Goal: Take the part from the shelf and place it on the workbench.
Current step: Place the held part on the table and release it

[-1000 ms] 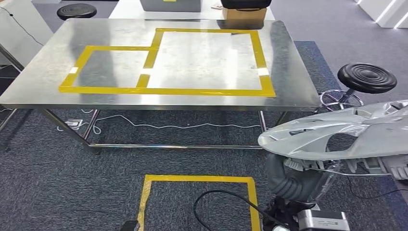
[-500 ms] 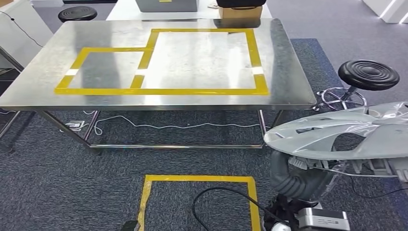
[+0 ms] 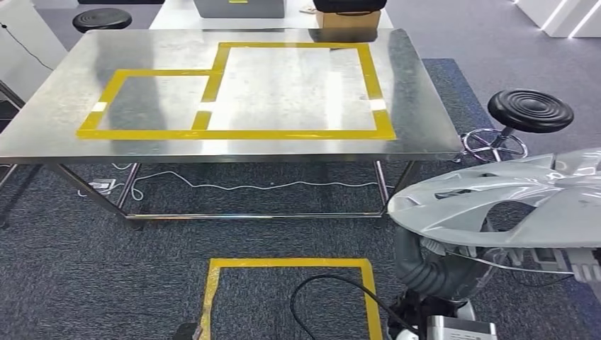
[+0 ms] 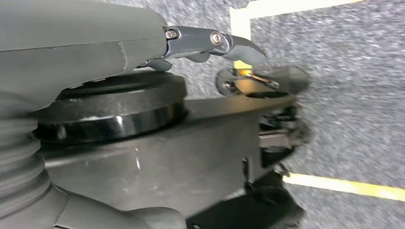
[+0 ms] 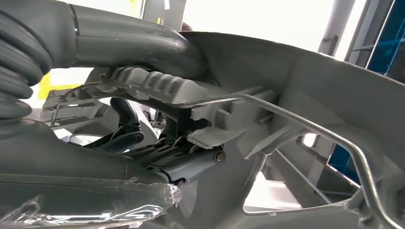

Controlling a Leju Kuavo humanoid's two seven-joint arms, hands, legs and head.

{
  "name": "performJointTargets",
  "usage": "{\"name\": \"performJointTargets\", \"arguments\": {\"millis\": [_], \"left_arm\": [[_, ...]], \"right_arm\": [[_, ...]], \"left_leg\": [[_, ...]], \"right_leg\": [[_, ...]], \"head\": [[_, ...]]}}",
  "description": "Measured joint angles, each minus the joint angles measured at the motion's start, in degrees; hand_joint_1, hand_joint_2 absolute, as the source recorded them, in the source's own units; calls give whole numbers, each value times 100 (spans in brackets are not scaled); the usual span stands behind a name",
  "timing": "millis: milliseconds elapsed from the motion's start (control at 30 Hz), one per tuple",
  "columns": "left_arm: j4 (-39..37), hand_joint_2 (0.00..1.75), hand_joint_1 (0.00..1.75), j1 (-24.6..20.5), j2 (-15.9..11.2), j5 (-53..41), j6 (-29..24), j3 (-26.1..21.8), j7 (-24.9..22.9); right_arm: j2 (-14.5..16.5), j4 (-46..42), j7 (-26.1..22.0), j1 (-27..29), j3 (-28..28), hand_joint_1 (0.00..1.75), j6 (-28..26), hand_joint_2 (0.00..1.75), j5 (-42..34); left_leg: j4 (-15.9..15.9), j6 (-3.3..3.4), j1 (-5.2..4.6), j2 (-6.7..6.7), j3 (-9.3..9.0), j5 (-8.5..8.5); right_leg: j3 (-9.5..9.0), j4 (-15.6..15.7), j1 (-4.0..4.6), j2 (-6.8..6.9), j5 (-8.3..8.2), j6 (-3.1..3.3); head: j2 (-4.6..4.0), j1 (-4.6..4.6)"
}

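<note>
My right hand grips the part from underneath, low at my right, well short of the surface. Left hand hangs, open and empty. I'd worry the wide part clips the surface edge

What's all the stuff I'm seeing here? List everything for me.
part: one, silver-grey plastic moulding with openings, low on the right, off the workbench, carried by the right hand
workbench: one, bare steel, ahead, nothing on it
tape outline: one, yellow, two joined rectangles on the workbench top
floor square: one, yellow tape, on the carpet before the workbench
stools: two, black round seats, one right of the workbench, one behind its far left corner
box: one, brown cardboard, beyond the far edge
cables: white under the workbench, black by the floor square
right hand: grey, under the part, gripping its ribbing
left hand: grey, above the carpet, holding nothing
</note>
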State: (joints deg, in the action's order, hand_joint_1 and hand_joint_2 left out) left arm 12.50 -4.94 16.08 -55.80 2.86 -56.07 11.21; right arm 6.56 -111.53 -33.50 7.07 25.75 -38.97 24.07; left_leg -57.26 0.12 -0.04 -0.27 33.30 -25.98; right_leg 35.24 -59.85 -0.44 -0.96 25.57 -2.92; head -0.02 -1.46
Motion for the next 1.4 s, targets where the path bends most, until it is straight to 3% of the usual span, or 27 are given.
{"name": "performJointTargets", "arguments": {"millis": [67,133,167,200,267,333,400,500,567,633,667,700,733,800,867,967,1033,1100,1167,1200,1233,1267,1333,1400], "left_arm": [[0,175,0,3,-7,16,122,-5,70],[0,175,0,11,-19,23,186,-10,93],[0,175,0,16,-24,23,200,-13,96],[0,175,0,20,-28,23,204,-15,98],[0,175,0,23,-31,40,181,-19,67],[0,175,0,14,-30,116,127,-29,-24],[0,175,0,1,-29,209,85,-60,-128],[0,175,0,-26,-31,247,63,-131,-196],[1,175,0,-41,-31,250,54,-158,-205],[1,175,0,-46,-35,256,50,-169,-214],[1,175,0,-45,-40,258,48,-173,-219],[1,175,0,-43,-45,256,45,-175,-228],[2,175,0,-39,-49,250,41,-177,-236],[2,175,0,-34,-52,224,29,-178,-247],[1,175,0,-32,-50,199,21,-178,-250],[2,175,0,-30,-39,178,28,-177,-208],[2,175,0,-27,-32,175,44,-176,-147],[2,175,0,-23,-31,175,76,-176,-86],[2,175,0,-8,-32,173,117,-176,-37],[2,175,0,0,-33,169,130,-176,-25],[2,175,0,6,-33,162,135,-175,-20],[2,175,0,10,-33,152,136,-174,-19],[1,175,0,15,-31,134,128,-171,-24],[0,175,0,16,-28,127,86,-169,-55]], "right_arm": [[-1,-4,-10,-4,1,175,0,175,5],[-2,-5,-15,1,1,175,0,175,5],[-2,-5,-16,8,0,175,0,175,3],[-2,-5,-15,11,0,175,0,175,3],[-2,-5,-14,9,0,175,0,175,5],[-2,-7,-10,-3,2,175,-1,175,9],[-3,-9,3,-9,4,175,-1,175,8],[-4,-10,26,-10,7,175,0,175,6],[-4,-10,32,-21,10,175,0,175,8],[-4,-10,34,-27,12,175,0,175,8],[-4,-10,36,-27,12,175,0,175,6],[-4,-10,38,-26,13,175,0,175,5],[-4,-10,39,-26,13,175,0,175,2],[-4,-10,41,-31,13,175,0,175,-2],[-4,-10,42,-43,14,175,0,175,-4],[-4,-10,41,-50,17,175,0,175,-3],[-4,-10,38,-52,17,175,0,175,-1],[-4,-10,27,-53,17,175,0,175,5],[-6,-10,17,-34,17,175,0,175,8],[-7,-10,15,-19,17,175,0,175,7],[-9,-10,15,-9,17,175,0,175,6],[-10,-10,15,-4,17,175,0,175,6],[-11,-9,15,-8,18,175,0,175,5],[-13,-9,16,-19,20,175,0,175,5]], "left_leg": [[21,70,8,-4,-33,-55],[21,106,-2,2,-78,-105],[20,104,-6,8,-114,-121],[18,98,-7,13,-160,-135],[15,72,-6,13,-278,-173],[3,23,-21,2,-352,-237],[6,-33,-37,2,-356,-274],[-22,-113,-34,16,-355,-355],[-440,-176,-31,14,-150,-571],[-1205,-214,-26,14,305,-835],[-1490,-222,-25,14,504,-882],[-1601,-223,-24,14,619,-826],[-1490,-218,-24,14,619,-649],[-845,-201,-18,14,397,-158],[-248,-163,-11,8,174,76],[-88,-64,-13,-6,130,54],[-70,6,0,-16,112,32],[-57,75,2,-26,76,-46],[-53,115,-8,-26,1,-131],[-53,119,-10,-24,-55,-167],[-54,112,-11,-23,-122,-202],[-54,100,-8,-24,-198,-241],[-59,50,-11,-29,-343,-328],[-73,-6,-24,-37,-408,-383]], "right_leg": [[267,-521,-4,27,238,-37],[685,-1303,-6,36,498,-57],[824,-1535,-6,37,518,-64],[864,-1563,-7,40,433,-67],[620,-983,-8,54,4,-56],[276,-282,4,77,-258,-26],[153,-26,21,76,-223,26],[126,23,3,48,-170,119],[70,49,-20,54,-135,178],[42,52,-21,57,-97,219],[30,52,-20,52,-82,227],[14,52,-21,44,-67,229],[-11,52,-22,31,-51,224],[-66,51,-21,8,-16,192],[-72,32,5,-10,18,136],[-49,43,22,-4,32,46],[7,-89,16,21,126,-10],[286,-672,15,41,397,-40],[710,-1472,15,45,646,-55],[841,-1681,13,45,637,-62],[866,-1665,8,48,515,-68],[779,-1419,1,51,298,-73],[435,-650,-7,72,-131,-75],[187,-156,5,85,-213,-32]], "head": [[0,-31],[1,-45],[1,-44],[1,-46],[0,-46],[0,-48],[1,-29],[1,6],[0,34],[0,52],[0,53],[0,53],[0,55],[0,55],[0,56],[0,57],[0,41],[0,13],[0,4],[0,4],[0,3],[0,3],[0,1],[0,11]]}}
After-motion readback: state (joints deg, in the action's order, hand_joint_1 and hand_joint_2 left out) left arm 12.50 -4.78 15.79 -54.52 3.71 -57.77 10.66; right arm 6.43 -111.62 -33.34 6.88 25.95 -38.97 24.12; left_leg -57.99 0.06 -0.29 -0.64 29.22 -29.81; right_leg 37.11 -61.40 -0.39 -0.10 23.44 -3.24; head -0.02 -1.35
